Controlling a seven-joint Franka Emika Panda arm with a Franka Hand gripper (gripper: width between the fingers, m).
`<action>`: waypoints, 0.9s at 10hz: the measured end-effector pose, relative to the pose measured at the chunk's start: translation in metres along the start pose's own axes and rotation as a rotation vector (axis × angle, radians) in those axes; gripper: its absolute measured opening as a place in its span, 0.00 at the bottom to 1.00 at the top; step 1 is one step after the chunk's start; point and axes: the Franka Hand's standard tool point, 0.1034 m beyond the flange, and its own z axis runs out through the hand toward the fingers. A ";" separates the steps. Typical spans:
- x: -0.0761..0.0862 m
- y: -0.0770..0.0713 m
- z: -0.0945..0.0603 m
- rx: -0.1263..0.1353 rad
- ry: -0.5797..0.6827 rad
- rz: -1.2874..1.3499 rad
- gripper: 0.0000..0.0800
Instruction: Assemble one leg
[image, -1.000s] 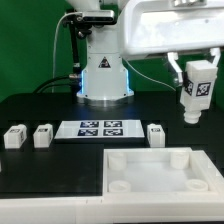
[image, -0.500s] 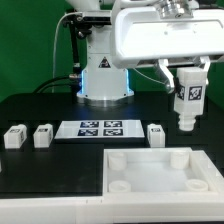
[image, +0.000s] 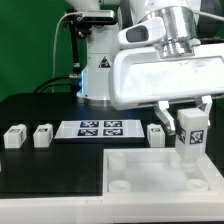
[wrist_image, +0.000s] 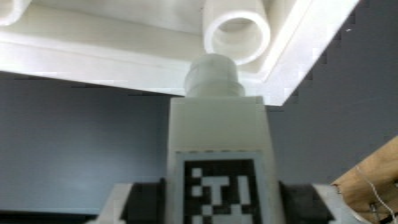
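My gripper (image: 190, 122) is shut on a leg (image: 190, 133), a small white block with a black-and-white tag, held upright just above the far right corner of the large white tray-like part (image: 128, 158). In the wrist view the leg (wrist_image: 219, 140) fills the middle, its rounded peg tip close to a round corner socket (wrist_image: 237, 30) of the tray-like part. The grey fingers (wrist_image: 143, 200) press on both sides of the leg. Three more legs lie on the black table: two at the exterior view's left (image: 14, 136) (image: 42, 134) and one (image: 155, 133) beside the marker board.
The marker board (image: 99, 129) lies flat on the black table behind the tray-like part. The arm's white base (image: 100, 75) stands at the back. The wrist's large white body (image: 165, 75) hides much of the right side.
The gripper with the leg has moved down and slightly toward the exterior view's left, from high above the table to just over the tray-like part's far right corner.
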 end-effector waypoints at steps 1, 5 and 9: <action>0.000 -0.003 0.005 0.004 -0.003 -0.002 0.36; -0.009 -0.012 0.018 0.015 -0.019 -0.004 0.36; -0.015 -0.012 0.025 0.015 -0.015 -0.003 0.36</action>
